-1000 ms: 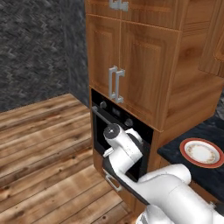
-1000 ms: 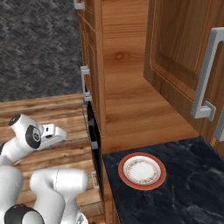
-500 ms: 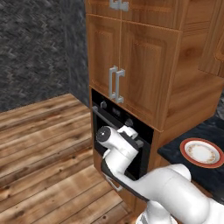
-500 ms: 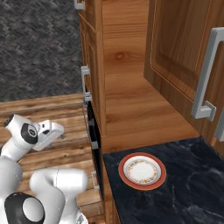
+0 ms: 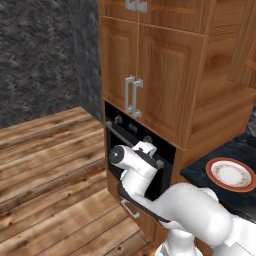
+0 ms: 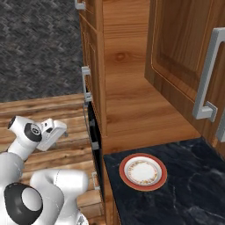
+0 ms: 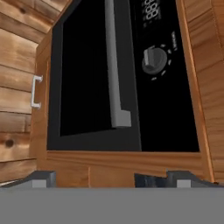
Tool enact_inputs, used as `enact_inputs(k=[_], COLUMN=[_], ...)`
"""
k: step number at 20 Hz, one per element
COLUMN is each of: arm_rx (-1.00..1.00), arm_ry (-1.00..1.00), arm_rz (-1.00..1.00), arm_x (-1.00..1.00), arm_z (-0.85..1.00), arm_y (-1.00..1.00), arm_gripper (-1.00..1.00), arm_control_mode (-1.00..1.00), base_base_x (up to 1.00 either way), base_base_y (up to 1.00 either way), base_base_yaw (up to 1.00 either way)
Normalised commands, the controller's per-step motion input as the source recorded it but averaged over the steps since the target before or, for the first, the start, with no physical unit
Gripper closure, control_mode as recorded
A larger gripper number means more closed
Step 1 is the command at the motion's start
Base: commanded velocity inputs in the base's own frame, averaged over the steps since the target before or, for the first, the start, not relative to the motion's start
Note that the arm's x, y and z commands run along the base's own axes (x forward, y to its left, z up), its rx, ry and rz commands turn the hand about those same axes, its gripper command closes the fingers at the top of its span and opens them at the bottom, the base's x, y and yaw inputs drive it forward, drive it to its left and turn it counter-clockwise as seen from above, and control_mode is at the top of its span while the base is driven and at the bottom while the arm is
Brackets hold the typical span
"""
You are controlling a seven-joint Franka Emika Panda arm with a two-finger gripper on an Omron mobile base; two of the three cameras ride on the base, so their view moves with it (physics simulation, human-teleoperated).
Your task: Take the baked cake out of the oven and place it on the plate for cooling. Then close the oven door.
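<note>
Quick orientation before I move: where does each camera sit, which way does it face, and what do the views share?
Left base view: behind the arm's left, facing the oven under wooden cabinets; the arm rises lower right.
Right base view: behind the arm's right, looking along the cabinet side; arm lower left, open gripper.
Hand view: on the hand, rolled sideways, facing the closed oven door, its handle and a knob.
Both base views share the plate.

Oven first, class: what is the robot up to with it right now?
The robot has its gripper pointed at the oven, built in under wooden cabinets. The jaws are open and hold nothing. The oven door is shut, its silver bar handle untouched just ahead of the hand, so the cake has not been fetched yet. The plate sits bare on the dark counter beside the oven. A fair guess is that the handle is the next target.
</note>
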Motion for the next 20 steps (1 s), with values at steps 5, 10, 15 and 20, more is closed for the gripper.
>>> enact_inputs(k=[5,10,15,20], arm_rx=[-0.01,-0.04,-0.07,-0.07], arm_ry=[0.0,-0.01,-0.03,-0.03], arm_rz=[0.0,0.0,0.0,0.0], arm_x=[0.23,0.15,0.08,0.16], arm_z=[0.0,0.0,0.0,0.0], arm_y=[-0.16,-0.09,0.0,-0.03], arm_gripper=[-1.0,-1.0,-1.0,-1.0], arm_control_mode=[-1.0,-1.0,-1.0,-1.0], base_base_x=[0.0,0.0,0.0,0.0], base_base_y=[0.0,0.0,0.0,0.0], base_base_yaw=[0.0,0.0,0.0,0.0])
